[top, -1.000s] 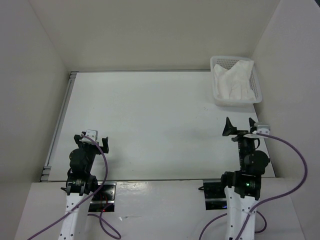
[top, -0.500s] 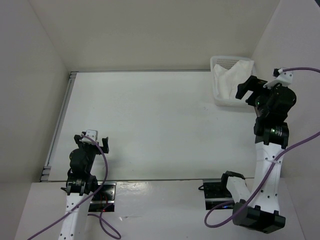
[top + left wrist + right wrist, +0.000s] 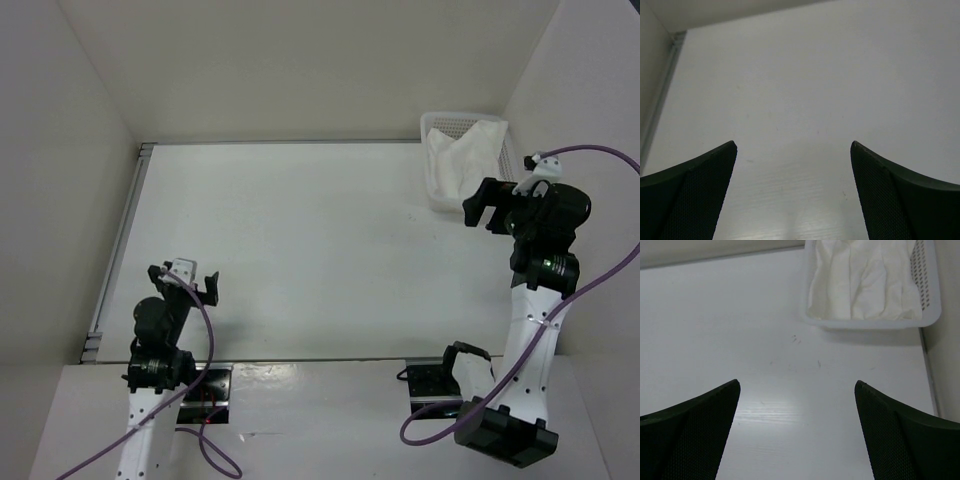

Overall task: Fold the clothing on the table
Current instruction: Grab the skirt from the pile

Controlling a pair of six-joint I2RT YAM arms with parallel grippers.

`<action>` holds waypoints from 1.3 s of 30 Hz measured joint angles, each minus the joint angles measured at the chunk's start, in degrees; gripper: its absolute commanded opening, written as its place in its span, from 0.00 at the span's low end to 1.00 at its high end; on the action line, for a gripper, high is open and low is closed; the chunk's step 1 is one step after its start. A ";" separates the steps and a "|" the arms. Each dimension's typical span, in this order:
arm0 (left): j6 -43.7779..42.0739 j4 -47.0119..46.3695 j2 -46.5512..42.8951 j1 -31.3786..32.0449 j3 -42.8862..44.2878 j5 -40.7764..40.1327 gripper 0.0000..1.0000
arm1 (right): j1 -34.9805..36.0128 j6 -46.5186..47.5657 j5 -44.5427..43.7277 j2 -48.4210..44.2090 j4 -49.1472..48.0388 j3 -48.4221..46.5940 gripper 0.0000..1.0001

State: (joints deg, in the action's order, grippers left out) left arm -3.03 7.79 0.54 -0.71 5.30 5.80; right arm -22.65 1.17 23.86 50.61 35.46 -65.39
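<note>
1. right gripper (image 3: 481, 206) has swung forward beside the basket (image 3: 455, 123), jaws wide, empty.
2. left gripper (image 3: 183, 279) gapes wide, empty.
3. clothing (image 3: 462, 160), white and wrinkled, lies bunched in the basket at the table (image 3: 300, 220)'s far right corner.

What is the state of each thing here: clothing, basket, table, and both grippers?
table: carries the basket at its far right corner.
basket: upright, holds the clothing.
clothing: crumpled, not folded, not yet laid on the table.
left gripper: open, holding nothing, near its base.
right gripper: open, holding nothing, raised near the basket.
</note>
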 measured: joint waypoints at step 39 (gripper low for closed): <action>1.05 32.83 71.21 -13.42 67.76 -4.52 1.00 | 11.21 4.87 -21.84 57.88 6.97 -38.80 0.95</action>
State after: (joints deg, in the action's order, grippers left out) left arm -1.98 40.62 71.75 -14.13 73.06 1.28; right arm -11.44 6.04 2.02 108.49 42.44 -104.18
